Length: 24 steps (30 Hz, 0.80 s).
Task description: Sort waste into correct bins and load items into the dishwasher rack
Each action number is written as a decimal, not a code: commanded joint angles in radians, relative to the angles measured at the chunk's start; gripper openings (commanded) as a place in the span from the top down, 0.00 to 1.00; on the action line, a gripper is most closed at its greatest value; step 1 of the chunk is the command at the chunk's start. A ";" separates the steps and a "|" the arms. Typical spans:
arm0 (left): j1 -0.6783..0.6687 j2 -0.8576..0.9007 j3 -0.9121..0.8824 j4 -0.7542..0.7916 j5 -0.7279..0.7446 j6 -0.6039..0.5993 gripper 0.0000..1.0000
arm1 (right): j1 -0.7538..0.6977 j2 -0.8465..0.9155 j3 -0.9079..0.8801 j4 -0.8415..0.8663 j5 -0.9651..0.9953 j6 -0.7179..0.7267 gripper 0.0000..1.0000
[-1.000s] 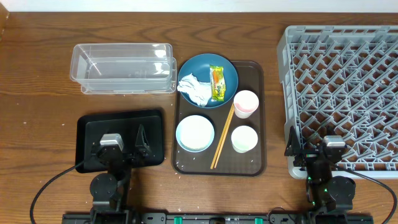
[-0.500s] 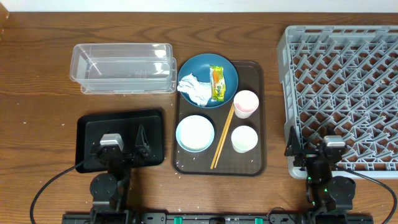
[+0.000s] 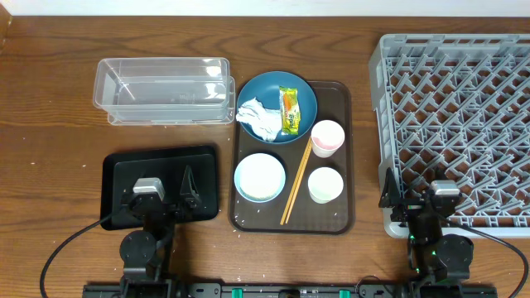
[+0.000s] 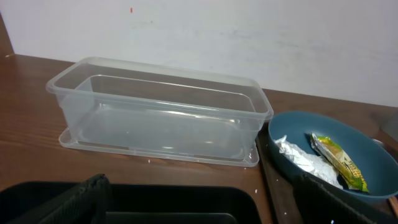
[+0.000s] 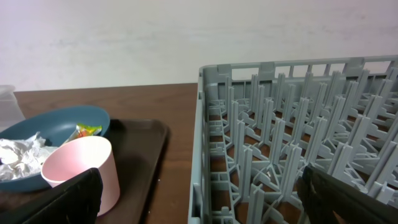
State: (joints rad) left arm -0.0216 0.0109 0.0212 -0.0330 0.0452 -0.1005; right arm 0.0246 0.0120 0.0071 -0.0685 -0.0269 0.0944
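Note:
The blue plate (image 3: 302,93) sits at the back of a dark brown serving tray and holds the crumpled white tissue (image 3: 259,117) and the yellow-orange wrapper (image 3: 289,111). The pink cup (image 3: 327,137), the pale cup (image 3: 325,185), the white bowl (image 3: 260,177) and the chopsticks (image 3: 296,182) stand on the same tray. The clear tub (image 3: 161,89) is at the back left and the black tray (image 3: 116,170) at the front left. The grey rack (image 3: 455,116) fills the right side. My left gripper (image 3: 163,197) is open over the black tray. My right gripper (image 3: 414,203) is open at the rack's front left corner. Both are empty.
The dark brown serving tray (image 3: 344,157) lies between the black tray and the rack. A few white grains lie on the wood by the black tray (image 4: 255,190). The left wrist view shows the tub (image 4: 161,118) and plate (image 4: 292,134) ahead. The right wrist view shows the pink cup (image 5: 84,168) and rack wall (image 5: 199,149).

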 commanded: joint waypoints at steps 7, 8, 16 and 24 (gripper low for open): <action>0.003 0.001 -0.017 -0.034 -0.027 -0.040 0.04 | 0.007 -0.006 -0.002 0.018 -0.003 0.057 0.01; 0.003 0.008 -0.015 -0.034 -0.027 -0.043 0.04 | 0.007 -0.006 -0.002 0.021 -0.004 0.064 0.01; 0.003 0.245 0.185 -0.137 -0.012 -0.043 0.04 | 0.007 0.051 0.071 0.020 0.005 0.069 0.01; 0.003 0.784 0.649 -0.468 0.082 -0.042 0.04 | 0.007 0.396 0.344 -0.081 0.012 0.065 0.01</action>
State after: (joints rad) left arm -0.0216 0.6346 0.5194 -0.4099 0.0761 -0.1345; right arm 0.0246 0.3050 0.2474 -0.1196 -0.0257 0.1501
